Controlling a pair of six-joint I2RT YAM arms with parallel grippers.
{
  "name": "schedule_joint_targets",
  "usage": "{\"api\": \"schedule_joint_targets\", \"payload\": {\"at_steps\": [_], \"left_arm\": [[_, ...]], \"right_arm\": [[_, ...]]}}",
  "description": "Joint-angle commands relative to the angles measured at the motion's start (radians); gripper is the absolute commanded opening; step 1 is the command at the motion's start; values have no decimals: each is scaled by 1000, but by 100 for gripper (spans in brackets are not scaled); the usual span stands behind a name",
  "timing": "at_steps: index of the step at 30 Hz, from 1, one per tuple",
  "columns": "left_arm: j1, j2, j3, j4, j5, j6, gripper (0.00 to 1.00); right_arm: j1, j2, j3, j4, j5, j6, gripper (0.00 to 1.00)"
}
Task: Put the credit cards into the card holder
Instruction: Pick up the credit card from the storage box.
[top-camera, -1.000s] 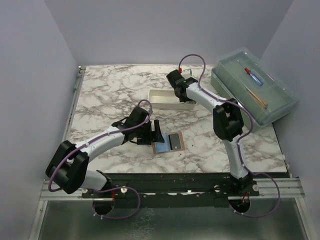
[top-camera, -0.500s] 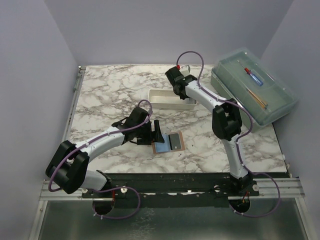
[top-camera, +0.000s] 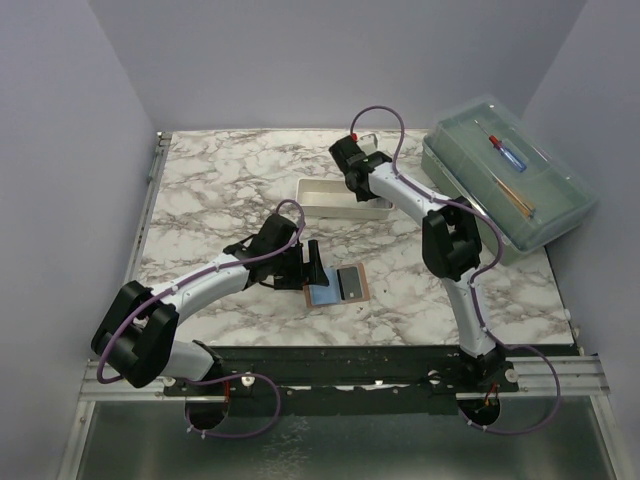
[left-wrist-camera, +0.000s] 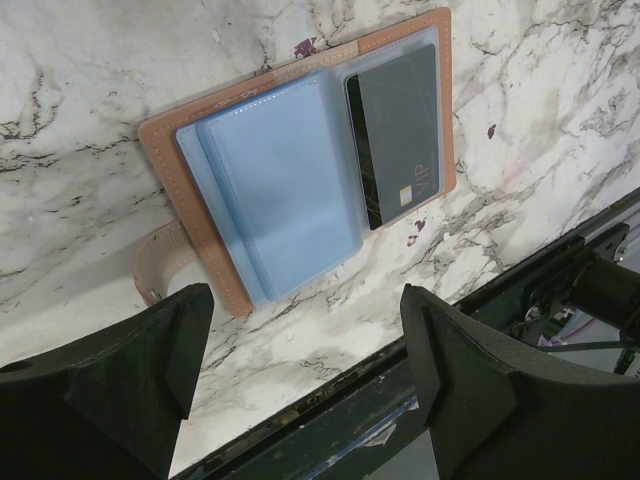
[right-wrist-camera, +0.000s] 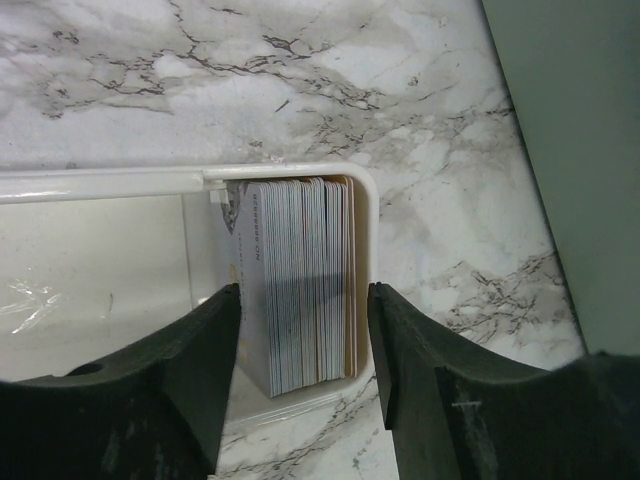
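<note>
Straddles, right gripper spread, packed whitish flat credit cards in white rectangular tray, 12 o'clock from tan bifold card holder under gaping left gripper; risks pinching several together.

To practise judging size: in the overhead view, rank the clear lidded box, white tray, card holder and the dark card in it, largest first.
1. clear lidded box
2. white tray
3. card holder, lying open
4. dark card, filling only one half of the holder
</note>
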Motion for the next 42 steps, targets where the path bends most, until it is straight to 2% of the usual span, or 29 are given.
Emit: {"api": "schedule_joint_targets", "payload": {"at_steps": [1, 12, 20, 28, 32, 36, 42], "left_arm": [[6, -8, -8, 11, 10, 15, 82], [7, -16, -10, 14, 14, 17, 83], [9, -14, -10, 15, 13, 17, 83], [11, -2, -4, 16, 16, 17, 83], [11, -1, -3, 16, 18, 19, 83], [12, -2, -7, 16, 18, 17, 83], [12, 0, -12, 17, 17, 13, 83]], "right_arm": [[16, 29, 29, -10, -4, -25, 62], [18, 72, 34, -22, 32, -27, 62], [18, 75, 66, -41, 81, -41, 44], [20, 62, 78, -51, 89, -60, 41], [20, 60, 73, -48, 70, -62, 31], [20, 61, 73, -51, 51, -48, 15], [20, 45, 84, -56, 45, -29, 9]]}}
